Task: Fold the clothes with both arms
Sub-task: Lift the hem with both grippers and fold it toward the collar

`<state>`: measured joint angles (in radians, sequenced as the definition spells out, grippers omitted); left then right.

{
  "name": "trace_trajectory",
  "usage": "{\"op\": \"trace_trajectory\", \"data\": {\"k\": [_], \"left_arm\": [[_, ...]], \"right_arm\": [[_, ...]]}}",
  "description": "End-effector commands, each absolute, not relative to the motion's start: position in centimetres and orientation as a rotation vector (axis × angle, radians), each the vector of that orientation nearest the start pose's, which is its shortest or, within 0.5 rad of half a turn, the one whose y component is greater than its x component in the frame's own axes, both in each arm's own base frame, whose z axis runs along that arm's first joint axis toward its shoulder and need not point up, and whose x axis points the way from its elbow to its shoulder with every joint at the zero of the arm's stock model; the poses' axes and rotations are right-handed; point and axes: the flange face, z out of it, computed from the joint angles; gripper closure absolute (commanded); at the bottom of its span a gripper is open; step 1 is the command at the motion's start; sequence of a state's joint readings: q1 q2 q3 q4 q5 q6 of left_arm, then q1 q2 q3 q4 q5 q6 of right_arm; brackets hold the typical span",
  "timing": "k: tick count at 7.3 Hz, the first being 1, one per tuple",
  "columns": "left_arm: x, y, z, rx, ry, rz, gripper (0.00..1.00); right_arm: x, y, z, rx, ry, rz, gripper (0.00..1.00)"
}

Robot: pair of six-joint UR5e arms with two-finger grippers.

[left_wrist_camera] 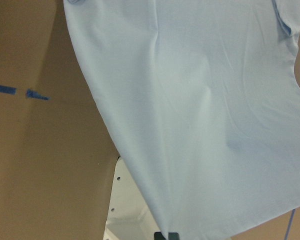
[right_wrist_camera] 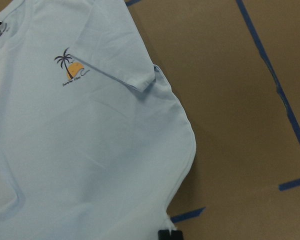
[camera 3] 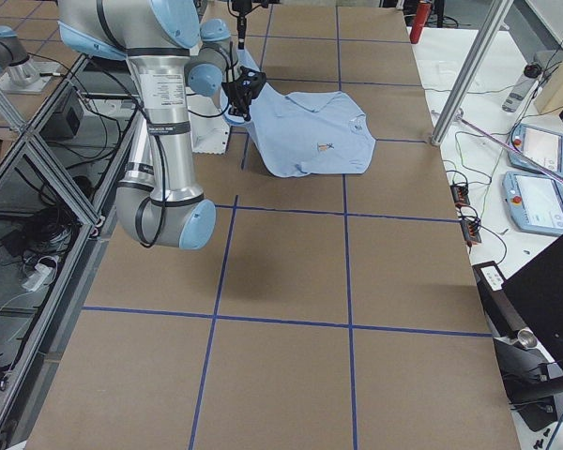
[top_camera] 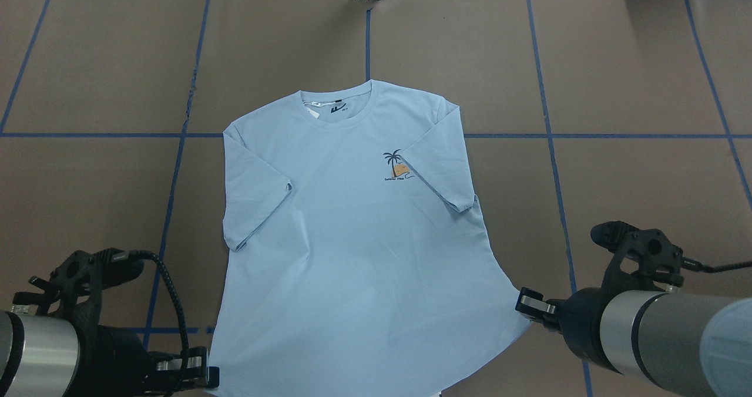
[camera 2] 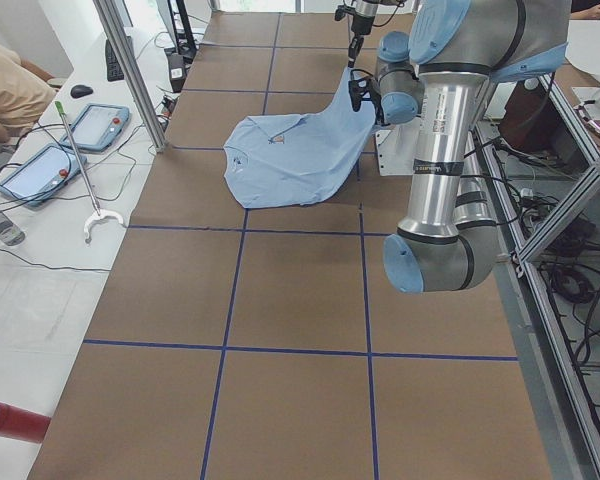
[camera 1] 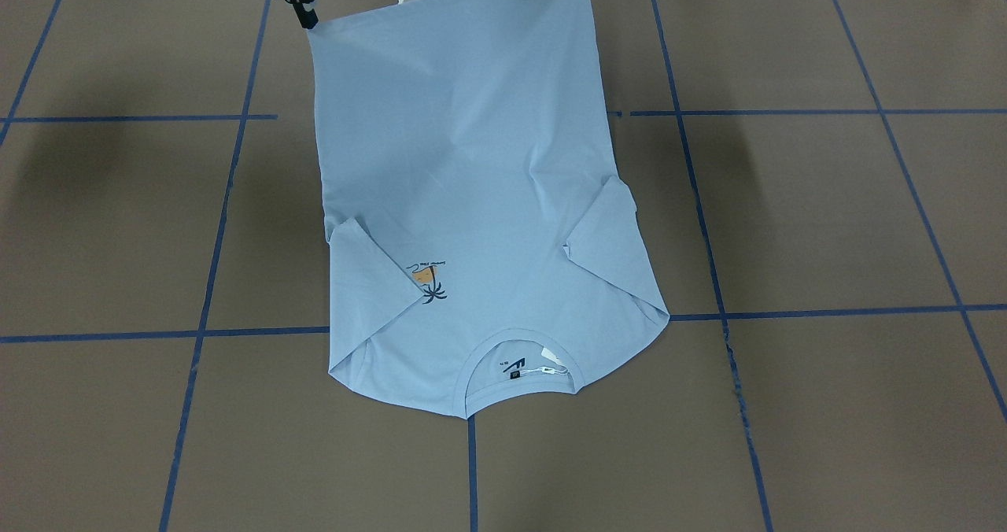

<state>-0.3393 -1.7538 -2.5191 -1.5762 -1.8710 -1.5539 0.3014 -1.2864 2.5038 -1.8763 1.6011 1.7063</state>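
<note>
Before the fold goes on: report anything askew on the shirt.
On the light blue short-sleeved T-shirt, both sleeves lie flipped inward over the front; the hem is lifted, pinched by left gripper and right gripper.

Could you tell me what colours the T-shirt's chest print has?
The chest print is a dark palm tree on an orange patch, clearest in the right wrist-mounted view.

Brown table (top_camera: 634,62), blue tape grid (top_camera: 634,135), light blue T-shirt (top_camera: 352,238) spread print-up on it

So, counted here: 1 shirt (top_camera: 352,238), 1 table (top_camera: 646,62), 2 arms (left arm (top_camera: 35,350), right arm (top_camera: 652,326)), 2 grippers (left gripper (top_camera: 202,376), right gripper (top_camera: 526,303)), and 2 tablets (camera 2: 102,125) are spotted too.
</note>
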Motion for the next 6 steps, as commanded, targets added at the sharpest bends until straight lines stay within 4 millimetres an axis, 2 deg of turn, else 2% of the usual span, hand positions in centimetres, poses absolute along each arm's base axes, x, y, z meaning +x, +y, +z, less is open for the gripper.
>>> {"op": "trace_trajectory", "data": {"k": [1,2,3,4,5,6], "left_arm": [[31.9,-34.2,20.1,0.079,1.064,-0.102,1.0],[32.2,-39.4,22.3,0.127,0.994,-0.112,1.0],[32.9,-43.3,23.9,0.154,0.939,-0.11,1.0],[34.2,-45.9,25.6,0.149,0.892,-0.135,1.0],[35.2,-47.9,26.0,0.175,0.857,-0.151,1.0],[36.1,-49.7,26.8,0.177,0.828,-0.143,1.0]], "right_arm": [[-35.6,-34.4,16.8,0.091,-0.867,0.398,1.0],[-35.7,-38.2,17.2,0.131,-0.825,0.394,1.0],[-36.8,-41.8,18.3,0.15,-0.785,0.404,1.0],[-39.5,-45.3,19.6,0.161,-0.786,0.421,1.0],[-41.6,-48.5,21.4,0.172,-0.787,0.439,1.0],[-44.8,-51.3,22.6,0.175,-0.783,0.442,1.0]]}}
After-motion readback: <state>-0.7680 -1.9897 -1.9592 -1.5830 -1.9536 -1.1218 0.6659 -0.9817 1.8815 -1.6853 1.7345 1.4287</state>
